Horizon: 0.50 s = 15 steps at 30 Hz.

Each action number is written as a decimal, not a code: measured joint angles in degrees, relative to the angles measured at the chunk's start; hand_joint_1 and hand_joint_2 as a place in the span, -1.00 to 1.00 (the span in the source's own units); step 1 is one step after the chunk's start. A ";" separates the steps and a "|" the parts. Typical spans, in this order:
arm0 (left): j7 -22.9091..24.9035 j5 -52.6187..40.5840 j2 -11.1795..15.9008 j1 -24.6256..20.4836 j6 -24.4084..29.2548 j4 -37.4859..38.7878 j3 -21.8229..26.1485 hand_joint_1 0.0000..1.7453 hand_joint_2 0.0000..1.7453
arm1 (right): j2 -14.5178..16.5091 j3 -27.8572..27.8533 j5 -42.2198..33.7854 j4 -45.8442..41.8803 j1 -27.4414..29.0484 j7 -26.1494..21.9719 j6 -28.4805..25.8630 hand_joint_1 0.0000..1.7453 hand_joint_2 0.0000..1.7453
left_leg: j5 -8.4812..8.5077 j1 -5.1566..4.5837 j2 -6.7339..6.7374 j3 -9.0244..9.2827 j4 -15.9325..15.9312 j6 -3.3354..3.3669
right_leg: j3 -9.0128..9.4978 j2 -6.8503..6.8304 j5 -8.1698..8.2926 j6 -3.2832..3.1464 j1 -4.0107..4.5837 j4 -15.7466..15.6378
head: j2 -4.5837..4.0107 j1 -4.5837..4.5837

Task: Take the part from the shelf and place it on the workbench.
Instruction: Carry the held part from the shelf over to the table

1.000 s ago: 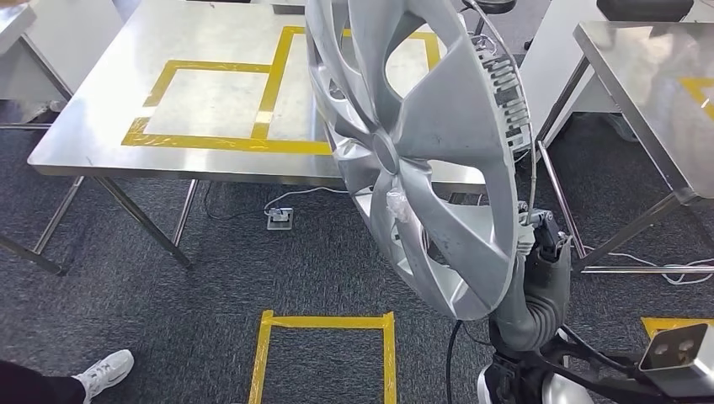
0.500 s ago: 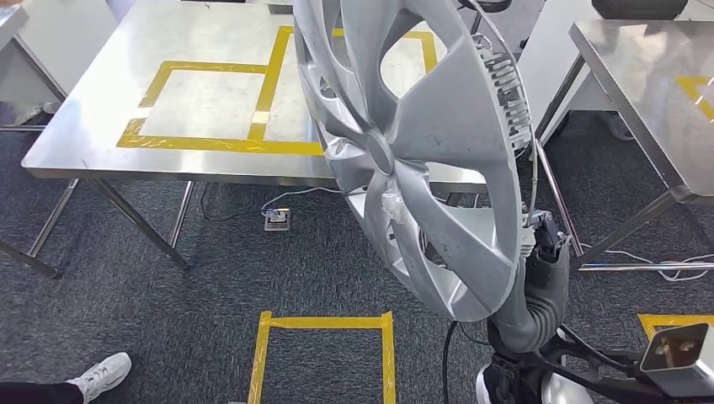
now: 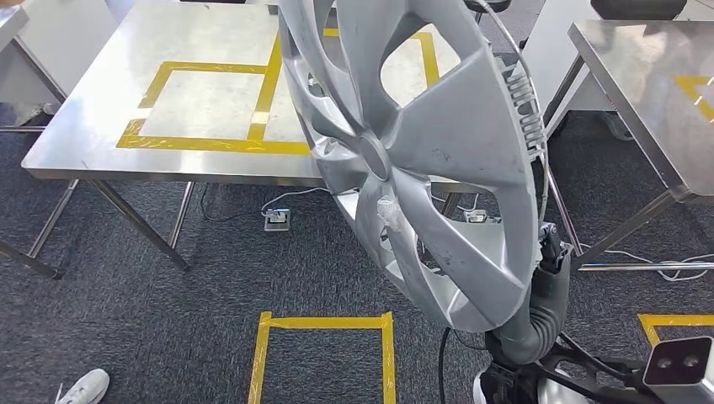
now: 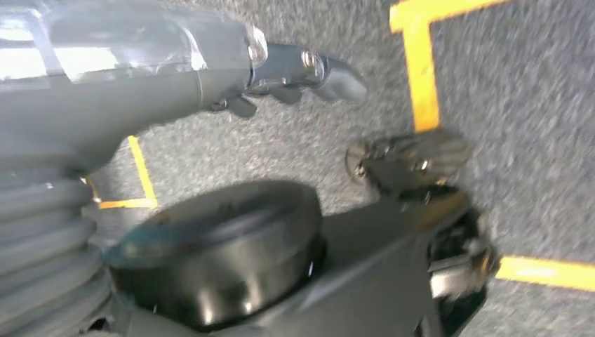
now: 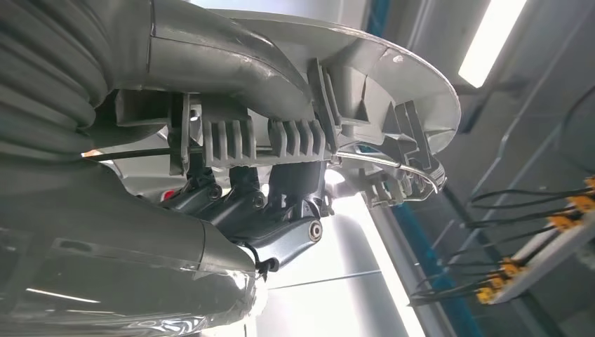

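The part is a large silver wheel cover [image 3: 421, 151] with curved spokes. It stands on edge in the air in front of me, tilted, and hides the near right corner of the workbench [image 3: 84, 135]. My right hand [image 3: 547, 252] grips its lower right rim from behind. In the right wrist view dark fingers [image 5: 266, 203] clamp the ribbed inner rim of the wheel cover [image 5: 316, 63]. The workbench is a steel table marked with yellow tape rectangles. My left hand [image 4: 210, 63] hangs over the carpet, fingers apart, holding nothing.
A second steel table [image 3: 657, 84] stands at the right, with a gap of carpet between the two. A yellow tape square [image 3: 324, 353] marks the floor near my feet. A floor socket with a cable [image 3: 276, 219] lies under the workbench. A person's white shoe [image 3: 84, 387] is at the lower left.
The wheel cover has swung slightly left and its rim now reaches lower on the right. The person's shoe has drawn back toward the bottom edge.
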 joint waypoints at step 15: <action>-6.01 5.72 0.72 0.05 0.49 0.02 2.36 -1.00 1.00 | 1.18 -0.04 -1.53 2.33 -0.30 -1.84 0.66 1.00 1.00 | 0.00 -0.01 -0.01 0.01 -0.01 0.00 | 0.04 0.01 0.01 -0.01 -0.01 -0.03 | 0.00 0.06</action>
